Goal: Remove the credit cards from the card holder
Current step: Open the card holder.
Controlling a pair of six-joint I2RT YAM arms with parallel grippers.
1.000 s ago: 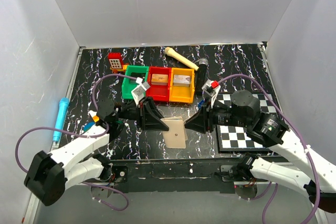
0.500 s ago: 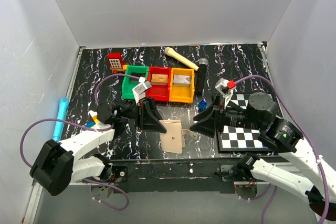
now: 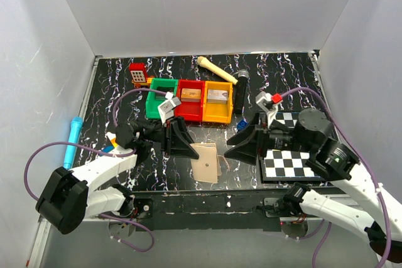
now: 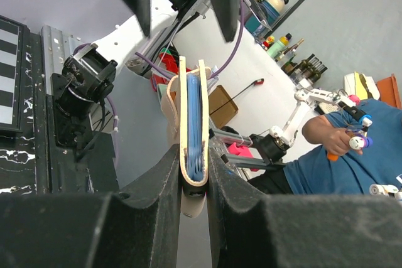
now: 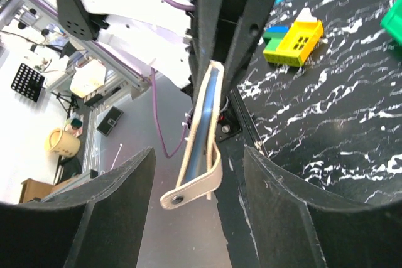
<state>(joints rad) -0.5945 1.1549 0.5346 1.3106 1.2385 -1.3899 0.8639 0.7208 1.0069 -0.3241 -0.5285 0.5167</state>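
Over the table (image 3: 282,73), the left claw (image 4: 193,158) pinches the card holder (image 4: 191,114), the right claw (image 5: 198,158) gaping wide.

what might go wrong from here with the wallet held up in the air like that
1. The left gripper pinches the card holder along one edge only, so a tug from the right gripper may pull it free.
2. The holder's panels stand close together and no credit cards stick out, so the open right jaws may close on a panel or the snap strap instead.
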